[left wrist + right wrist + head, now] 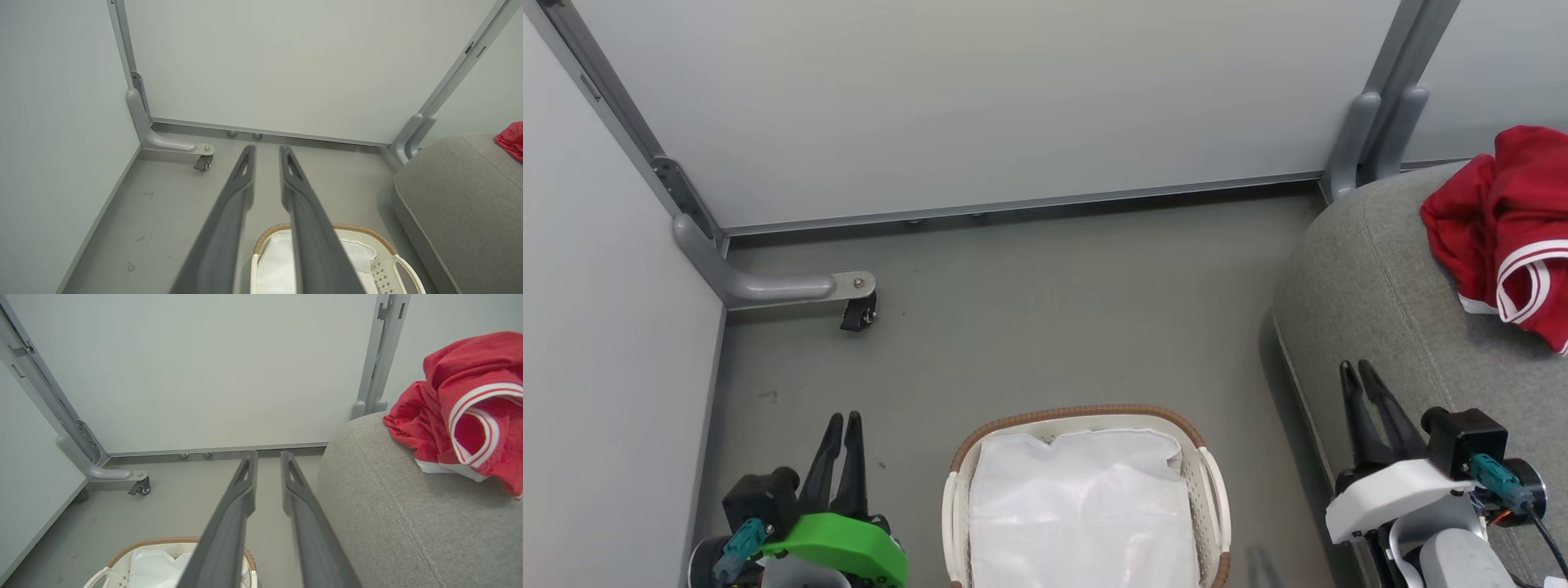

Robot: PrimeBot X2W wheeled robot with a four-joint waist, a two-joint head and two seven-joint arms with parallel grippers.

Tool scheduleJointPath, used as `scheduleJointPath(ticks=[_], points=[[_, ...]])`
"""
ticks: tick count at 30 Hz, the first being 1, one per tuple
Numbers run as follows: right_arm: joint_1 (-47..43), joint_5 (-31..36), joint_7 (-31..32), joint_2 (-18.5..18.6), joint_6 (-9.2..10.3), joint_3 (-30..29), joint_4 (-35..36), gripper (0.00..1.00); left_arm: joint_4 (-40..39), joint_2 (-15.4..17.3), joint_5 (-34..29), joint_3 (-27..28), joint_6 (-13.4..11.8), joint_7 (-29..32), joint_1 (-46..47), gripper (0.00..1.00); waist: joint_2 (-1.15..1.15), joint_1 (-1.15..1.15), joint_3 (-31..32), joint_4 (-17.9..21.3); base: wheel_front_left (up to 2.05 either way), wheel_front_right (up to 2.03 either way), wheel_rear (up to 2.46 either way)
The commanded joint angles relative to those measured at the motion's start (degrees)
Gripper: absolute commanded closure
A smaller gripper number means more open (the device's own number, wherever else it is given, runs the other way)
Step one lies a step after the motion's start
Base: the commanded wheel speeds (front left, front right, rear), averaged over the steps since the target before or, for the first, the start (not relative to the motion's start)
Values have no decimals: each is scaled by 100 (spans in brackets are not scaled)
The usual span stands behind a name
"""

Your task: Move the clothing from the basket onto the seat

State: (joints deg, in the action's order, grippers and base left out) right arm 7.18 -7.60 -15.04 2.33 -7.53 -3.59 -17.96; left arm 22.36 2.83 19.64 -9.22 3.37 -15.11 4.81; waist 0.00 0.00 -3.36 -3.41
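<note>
Evidently done, left pincer [843, 418] and right pincer [1356, 366] are hanging slightly parted and empty, flanking the basket [1086, 411], since the red garment [1494, 212] is lying on the seat [1372, 278] ahead.

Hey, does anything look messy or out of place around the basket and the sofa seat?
Only the red garment: it lies crumpled in a heap on the seat, not laid flat. The basket stands upright.
</note>
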Motion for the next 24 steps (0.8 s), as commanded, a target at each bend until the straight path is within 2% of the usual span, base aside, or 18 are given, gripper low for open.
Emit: scheduleJointPath(ticks=[1,24], points=[[37,-114,53,4,0,-35,-13,100,-27,0,110,26,7,31,7,100,0,0,3,3,0,0,0],[-17,-2546,651,24,1,-94,137,100,-266,8,2189,475,127,644,57,100,0,0,61,65,0,0,0]])
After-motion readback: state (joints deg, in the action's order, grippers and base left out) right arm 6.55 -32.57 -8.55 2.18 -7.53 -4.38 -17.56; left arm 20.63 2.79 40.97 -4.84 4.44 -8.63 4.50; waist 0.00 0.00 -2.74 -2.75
